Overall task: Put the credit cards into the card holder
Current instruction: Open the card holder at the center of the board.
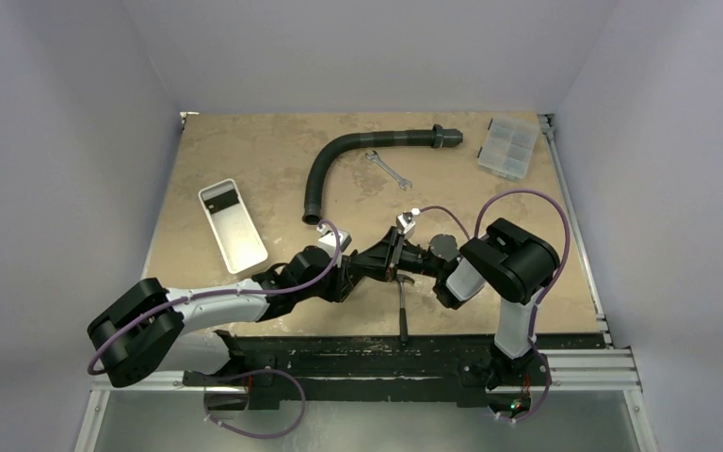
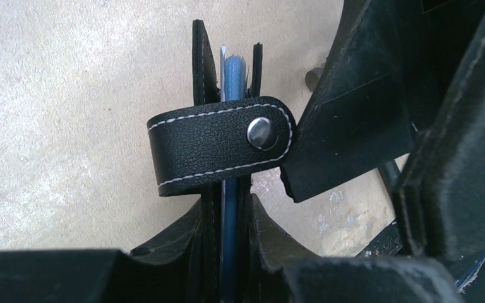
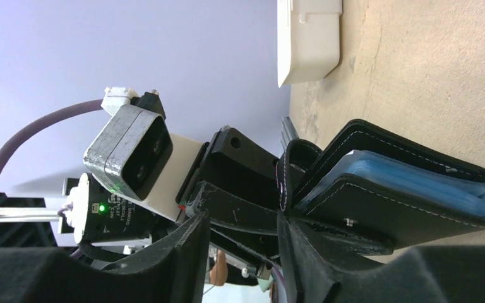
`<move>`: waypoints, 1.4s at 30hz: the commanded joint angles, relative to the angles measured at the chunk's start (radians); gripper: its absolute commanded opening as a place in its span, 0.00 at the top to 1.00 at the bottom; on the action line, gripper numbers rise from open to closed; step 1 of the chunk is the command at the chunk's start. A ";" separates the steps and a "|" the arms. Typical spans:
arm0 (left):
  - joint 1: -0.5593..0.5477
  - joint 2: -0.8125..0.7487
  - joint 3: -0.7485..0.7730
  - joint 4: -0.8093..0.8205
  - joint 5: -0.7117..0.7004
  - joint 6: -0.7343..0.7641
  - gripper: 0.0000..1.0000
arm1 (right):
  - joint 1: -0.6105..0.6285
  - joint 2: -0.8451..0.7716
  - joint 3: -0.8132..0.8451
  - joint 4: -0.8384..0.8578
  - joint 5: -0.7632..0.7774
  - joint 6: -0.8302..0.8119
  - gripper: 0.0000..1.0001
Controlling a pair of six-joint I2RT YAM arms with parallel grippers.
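Observation:
The black card holder (image 2: 221, 136) stands edge-on between the pads of my left gripper (image 2: 230, 218), which is shut on it. Its snap strap (image 2: 262, 134) is folded across the open edge, and bluish inner pockets (image 3: 410, 183) show between the covers. My right gripper (image 3: 245, 221) is open. Its one finger (image 3: 303, 259) rests against the holder's strap side, with nothing between the jaws. From above, both grippers (image 1: 377, 259) (image 1: 414, 256) meet over the table's near middle. A dark flat rectangle (image 1: 225, 199), seemingly a credit card, lies in the white tray.
The white tray (image 1: 240, 247) sits at the left. A black corrugated hose (image 1: 358, 149) and a wrench (image 1: 388, 169) lie further back, with a clear compartment box (image 1: 508, 148) at the back right. A hammer (image 1: 403, 311) lies below the grippers near the front edge.

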 commanded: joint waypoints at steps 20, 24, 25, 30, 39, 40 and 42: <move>-0.006 -0.063 0.010 0.030 -0.015 0.027 1.00 | -0.003 -0.143 -0.003 -0.278 0.061 -0.182 0.44; -0.005 -0.067 0.009 0.036 -0.012 0.023 1.00 | -0.003 -0.149 -0.003 -0.293 0.063 -0.187 0.42; -0.006 -0.071 0.007 0.035 -0.012 0.023 1.00 | -0.003 -0.152 -0.001 -0.297 0.064 -0.190 0.42; -0.004 -0.081 0.011 0.032 -0.019 0.023 1.00 | -0.004 -0.172 -0.002 -0.329 0.073 -0.203 0.38; -0.005 -0.030 0.006 0.064 0.016 0.019 1.00 | -0.013 -0.163 0.027 -0.253 0.051 -0.157 0.58; -0.005 -0.027 0.009 0.059 0.009 0.021 1.00 | -0.013 -0.166 0.032 -0.254 0.047 -0.154 0.66; -0.005 -0.028 0.015 0.045 -0.007 0.028 1.00 | -0.012 -0.172 0.034 -0.251 0.040 -0.150 0.85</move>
